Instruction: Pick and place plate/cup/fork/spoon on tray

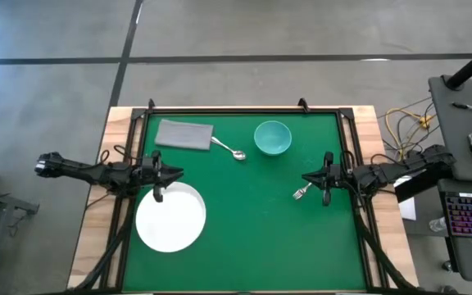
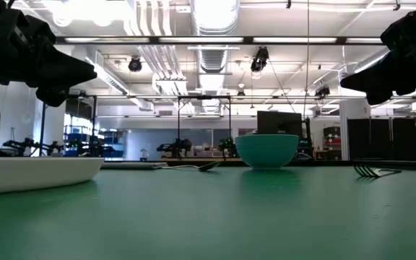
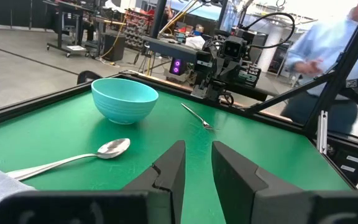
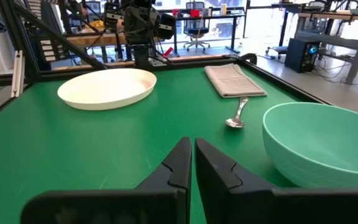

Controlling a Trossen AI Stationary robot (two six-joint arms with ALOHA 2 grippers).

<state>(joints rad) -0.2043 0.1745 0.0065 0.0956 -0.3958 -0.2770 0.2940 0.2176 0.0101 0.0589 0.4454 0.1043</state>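
Note:
The white plate [image 1: 170, 217] lies flat at the near left of the green mat. The teal cup [image 1: 273, 138] stands upright at the far middle. The spoon [image 1: 229, 149] lies left of the cup, its handle end at the edge of a folded grey cloth [image 1: 184, 134]. The fork [image 1: 302, 192] lies on the mat at the right. My left gripper [image 1: 173, 174] hovers open above the plate's far rim and holds nothing. My right gripper [image 1: 306, 177] hovers shut and empty just beyond the fork. In the low view both grippers, left [image 2: 85, 72] and right [image 2: 349, 81], are well above the table.
A black frame [image 1: 244, 109] runs around the mat. A person in a blue shirt [image 3: 328, 50] stands beyond the table's right side. Bare green mat lies in the middle and at the near right [image 1: 285, 246].

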